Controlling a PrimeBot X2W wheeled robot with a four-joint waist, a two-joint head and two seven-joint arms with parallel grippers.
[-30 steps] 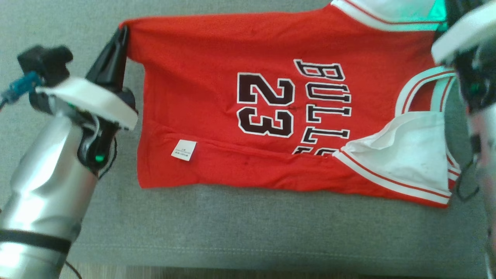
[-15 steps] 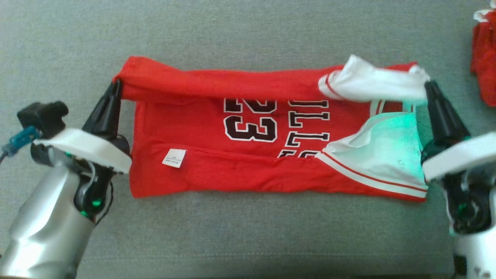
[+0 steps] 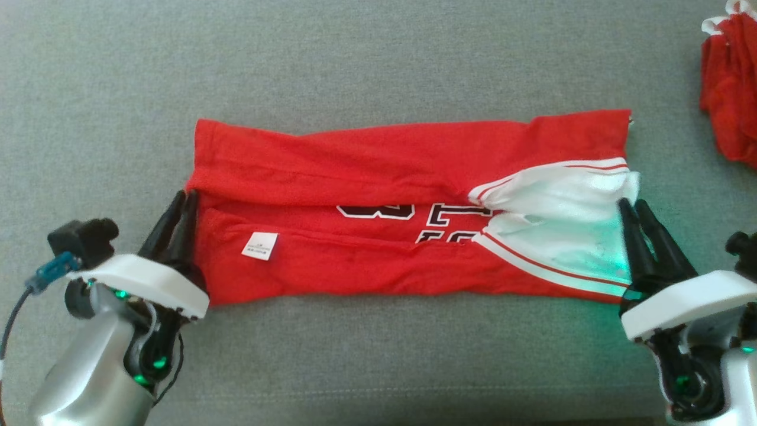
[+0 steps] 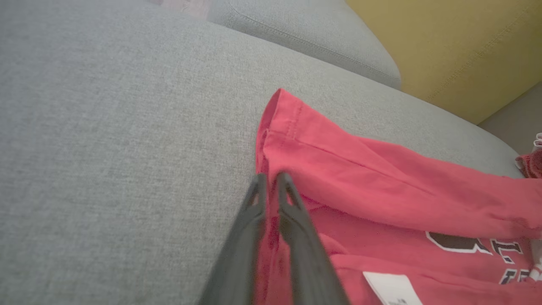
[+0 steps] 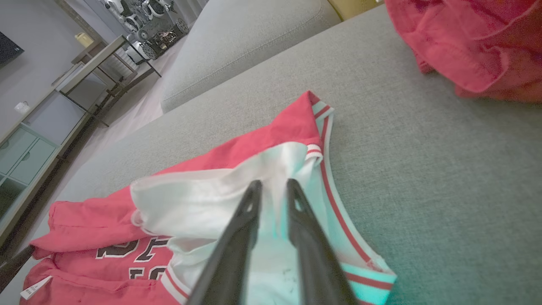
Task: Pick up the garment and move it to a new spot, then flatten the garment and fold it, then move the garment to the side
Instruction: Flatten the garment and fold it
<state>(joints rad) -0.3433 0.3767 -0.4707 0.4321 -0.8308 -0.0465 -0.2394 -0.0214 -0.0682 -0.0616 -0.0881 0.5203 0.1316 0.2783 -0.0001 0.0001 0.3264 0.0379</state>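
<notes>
A red garment [image 3: 378, 160], folded lengthwise into a long strip, lies flat on a grey sofa cushion [image 3: 378, 59]. At its hem end, the left gripper [image 3: 184, 198] has its fingers slightly parted beside the cloth edge. At its white-trimmed end, the right gripper [image 3: 633, 207] has its fingers parted too. Another red cloth [image 3: 730, 89] lies well beyond that end.

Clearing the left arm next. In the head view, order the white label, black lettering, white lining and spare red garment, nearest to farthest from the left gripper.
From the left gripper:
1. white label, just to its right.
2. black lettering, in the middle.
3. white lining, by the right gripper.
4. spare red garment, far upper-right corner.
</notes>
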